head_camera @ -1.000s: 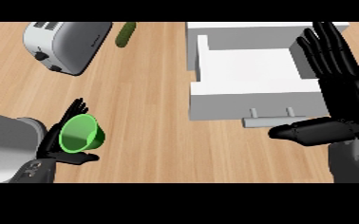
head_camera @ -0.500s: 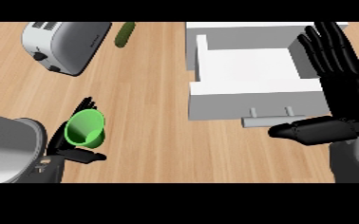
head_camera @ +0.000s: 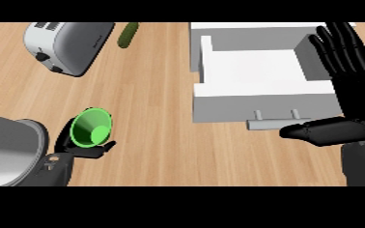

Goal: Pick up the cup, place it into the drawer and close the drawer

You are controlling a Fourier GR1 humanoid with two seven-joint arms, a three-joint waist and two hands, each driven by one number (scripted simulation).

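Note:
A green cup [head_camera: 92, 130] is at the lower left, tilted so its open mouth faces up toward me. My left hand [head_camera: 80, 150] is curled round it from below, mostly hidden behind the cup. The white drawer [head_camera: 261, 101] stands pulled out at the upper right, its inside bare, with a grey handle [head_camera: 276, 123] on its front. My right hand [head_camera: 342, 92] stays open at the right edge, fingers up beside the drawer's right wall and thumb stretched toward the handle.
A silver toaster [head_camera: 68, 46] lies at the top left. Beside it is a dark green cucumber-like object [head_camera: 129, 34]. The wooden counter [head_camera: 153, 106] spreads between cup and drawer.
The left hand with the cup has shifted a little to the right and the cup has tilted more upright toward me. The right hand has shifted slightly to the right.

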